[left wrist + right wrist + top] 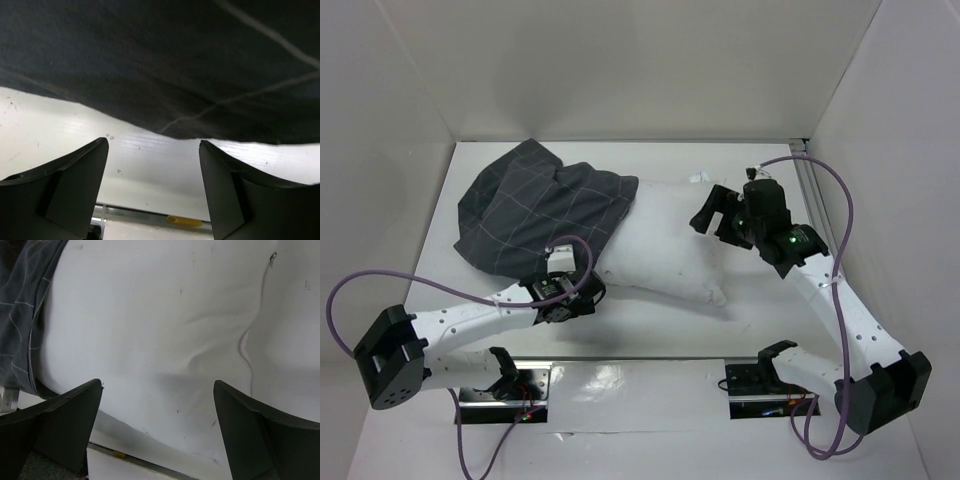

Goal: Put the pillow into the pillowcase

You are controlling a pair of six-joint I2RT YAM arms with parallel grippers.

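The white pillow [670,245] lies across the middle of the table, and its left end is under the dark grid-lined pillowcase [535,205]. My left gripper [575,275] sits at the pillowcase's near edge. In the left wrist view this gripper [154,150] is open with only bare table between its fingers [75,185], and the pillowcase [160,65] hangs just ahead and above. My right gripper [712,222] hovers over the pillow's right part. In the right wrist view it [157,385] is open, with the pillow [150,325] below and the pillowcase [25,315] at left.
White walls close in the table on three sides. A metal rail [815,190] runs along the right wall. Metal base plates [510,385] [760,380] sit at the near edge. A small yellow piece [185,220] lies by the near strip.
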